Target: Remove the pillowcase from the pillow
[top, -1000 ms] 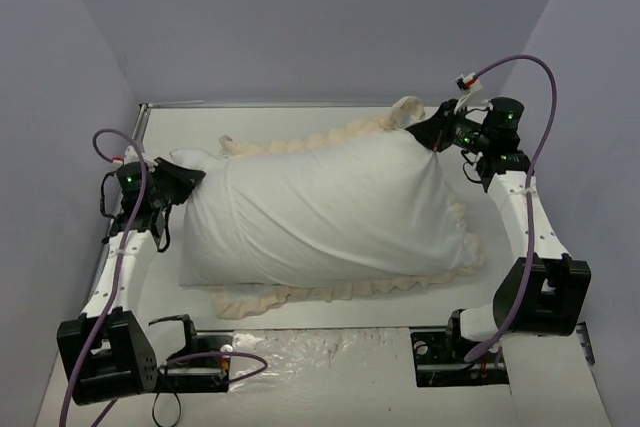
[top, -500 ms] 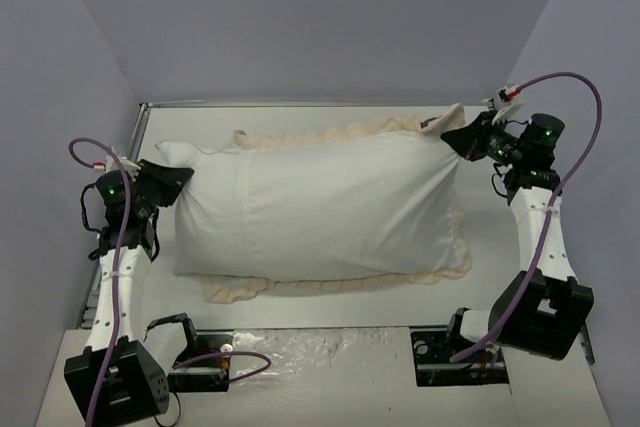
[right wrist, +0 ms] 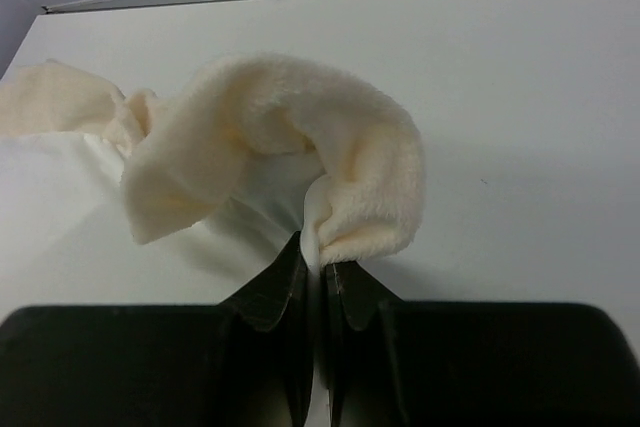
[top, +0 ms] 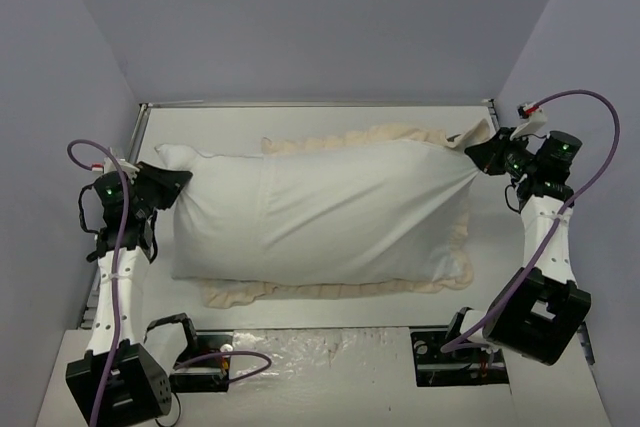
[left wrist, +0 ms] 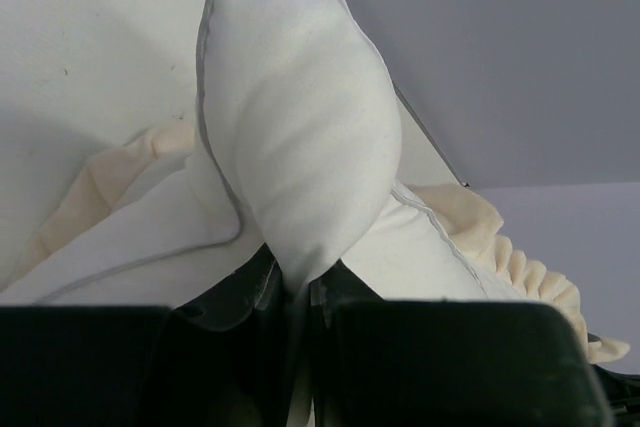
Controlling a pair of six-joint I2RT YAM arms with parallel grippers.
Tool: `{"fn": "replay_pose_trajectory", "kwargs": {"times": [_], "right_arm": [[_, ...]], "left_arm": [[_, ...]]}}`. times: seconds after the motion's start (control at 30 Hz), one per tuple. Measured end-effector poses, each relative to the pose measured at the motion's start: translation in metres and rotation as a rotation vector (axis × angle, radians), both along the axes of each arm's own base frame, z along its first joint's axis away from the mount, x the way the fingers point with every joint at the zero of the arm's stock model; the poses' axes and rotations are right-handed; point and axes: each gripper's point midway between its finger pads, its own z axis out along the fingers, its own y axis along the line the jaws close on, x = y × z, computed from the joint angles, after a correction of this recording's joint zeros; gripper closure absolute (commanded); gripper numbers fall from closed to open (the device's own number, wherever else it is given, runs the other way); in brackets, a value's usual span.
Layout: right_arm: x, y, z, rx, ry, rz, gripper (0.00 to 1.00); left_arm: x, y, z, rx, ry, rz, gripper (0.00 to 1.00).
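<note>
The pillow [top: 215, 217] is plump and plain white, and its left end sticks out of the pillowcase [top: 370, 212]. The pillowcase shows its white face, with the cream frill [top: 330, 290] along its near and far edges. My left gripper [top: 172, 175] is shut on the pillow's far-left corner, which also shows in the left wrist view [left wrist: 290, 147] above the gripper [left wrist: 297, 282]. My right gripper [top: 480, 153] is shut on the pillowcase's far-right corner. In the right wrist view the gripper [right wrist: 318, 265] pinches white fabric and fuzzy cream frill [right wrist: 300, 127]. The pillowcase is stretched taut between the arms. Its grey face is hidden.
The white table [top: 330, 122] is boxed in by grey walls on the left, back and right. My right gripper is close to the right wall [top: 590, 97]. A crinkled clear sheet [top: 330, 352] lies at the near edge between the arm bases.
My right gripper has pulled the pillowcase corner to the right, towards the wall. The case has slid right along the pillow and more bare pillow shows at the left. The left gripper keeps its hold.
</note>
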Motion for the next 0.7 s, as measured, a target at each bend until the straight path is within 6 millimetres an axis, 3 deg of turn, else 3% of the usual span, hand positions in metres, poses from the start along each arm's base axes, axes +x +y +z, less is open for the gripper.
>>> {"fn": "replay_pose_trajectory", "kwargs": {"times": [0.27, 0.57, 0.63, 0.67, 0.7], "right_arm": [[-0.004, -0.032, -0.019, -0.036, 0.076, -0.140, 1.00], [-0.005, -0.037, -0.027, -0.039, 0.107, -0.165, 1.00], [-0.004, -0.034, -0.032, -0.025, 0.119, -0.137, 0.82], [-0.002, -0.033, -0.035, -0.026, 0.132, -0.114, 0.62], [0.002, -0.034, -0.037, -0.035, 0.142, -0.100, 0.54]], "left_arm": [[-0.002, 0.011, 0.003, 0.024, 0.073, 0.038, 0.98], [0.015, 0.020, -0.020, 0.012, 0.155, 0.058, 0.98], [0.023, 0.019, -0.025, 0.004, 0.171, 0.051, 0.93], [0.027, 0.019, -0.027, 0.003, 0.181, 0.047, 0.84], [0.032, 0.019, -0.028, 0.003, 0.190, 0.042, 0.61]]}}
